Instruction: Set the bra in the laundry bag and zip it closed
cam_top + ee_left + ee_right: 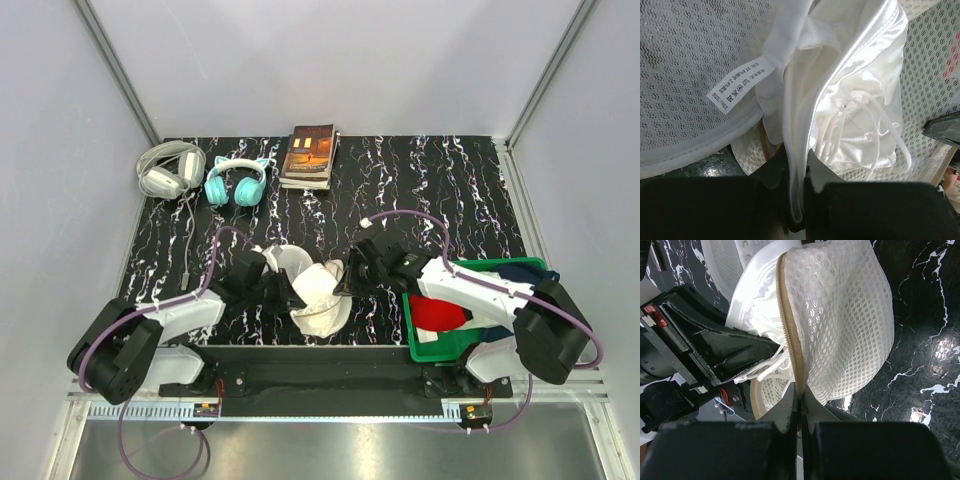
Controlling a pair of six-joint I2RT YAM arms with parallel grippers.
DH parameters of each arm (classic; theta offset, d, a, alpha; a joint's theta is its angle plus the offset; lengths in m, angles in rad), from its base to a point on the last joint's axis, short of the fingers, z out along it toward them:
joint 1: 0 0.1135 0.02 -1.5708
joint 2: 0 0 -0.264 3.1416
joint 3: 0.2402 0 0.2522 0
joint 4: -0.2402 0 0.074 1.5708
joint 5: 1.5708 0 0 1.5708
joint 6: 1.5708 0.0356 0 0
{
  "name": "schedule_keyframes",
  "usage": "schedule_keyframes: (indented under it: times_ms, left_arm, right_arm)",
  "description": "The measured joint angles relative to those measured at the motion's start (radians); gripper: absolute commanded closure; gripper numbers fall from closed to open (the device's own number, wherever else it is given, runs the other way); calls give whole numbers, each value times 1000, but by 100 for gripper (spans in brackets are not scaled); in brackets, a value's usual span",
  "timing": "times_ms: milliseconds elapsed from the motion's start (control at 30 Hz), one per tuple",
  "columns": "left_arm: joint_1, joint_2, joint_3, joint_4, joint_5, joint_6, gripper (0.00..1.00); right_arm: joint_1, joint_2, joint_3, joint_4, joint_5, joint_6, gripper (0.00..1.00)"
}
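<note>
The laundry bag point(322, 300), cream-white mesh with a tan zip rim, lies open on the black marbled table between my two grippers. My right gripper point(800, 410) is shut on the bag's zip rim point(790, 340), and the mesh dome point(840, 315) bulges to its right. The bra point(860, 100), glossy white with thin straps, sits inside the mesh point(690, 60). A white size label point(740, 85) hangs from its cloth. My left gripper point(796, 200) is shut on a white fold of the bra's edge. In the right wrist view that gripper's black finger point(715, 350) reaches into the bag's mouth.
A green bin point(415, 340) under the right arm holds a red cloth point(435, 312) and a dark blue cloth point(515, 270). At the back left lie white-grey headphones point(168, 170), teal cat-ear headphones point(237, 183) and a book point(310, 155).
</note>
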State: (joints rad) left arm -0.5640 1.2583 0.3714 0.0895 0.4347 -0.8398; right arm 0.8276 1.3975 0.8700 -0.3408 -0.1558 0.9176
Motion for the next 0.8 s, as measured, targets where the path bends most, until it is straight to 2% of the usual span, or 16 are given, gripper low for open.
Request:
schedule_keyframes:
  times_ms: [33, 100, 133, 300, 333, 367, 667, 733, 767, 800]
  left_arm:
    - [0, -1, 0, -3, -4, 1, 55]
    - [-1, -12, 0, -23, -17, 5, 45]
    - [-1, -26, 1, -43, -27, 5, 33]
    - [-1, -163, 29, -182, -104, 21, 23]
    - [-1, -184, 36, -201, -113, 25, 16]
    - [0, -206, 46, -227, -127, 28, 1]
    - [70, -312, 90, -459, -193, 39, 2]
    - [118, -356, 94, -519, -229, 38, 2]
    - [143, -381, 94, -541, -251, 38, 2]
    - [169, -404, 95, -561, -270, 34, 3]
  right_arm:
    - [0, -3, -3, -1, 0, 0, 100]
    - [0, -5, -6, -1, 0, 0, 100]
    - [0, -5, -6, -1, 0, -1, 100]
    - [0, -5, -6, -3, 0, -8, 100]
    - [0, -5, -6, -3, 0, -9, 100]
    - [0, -5, -6, -5, 0, -12, 100]
    - [0, -5, -6, -8, -1, -44, 99]
    - [0, -5, -6, -13, -1, -55, 93]
    - [0, -6, -6, -18, 0, -62, 86]
    - [0, -6, -6, -23, -1, -68, 85]
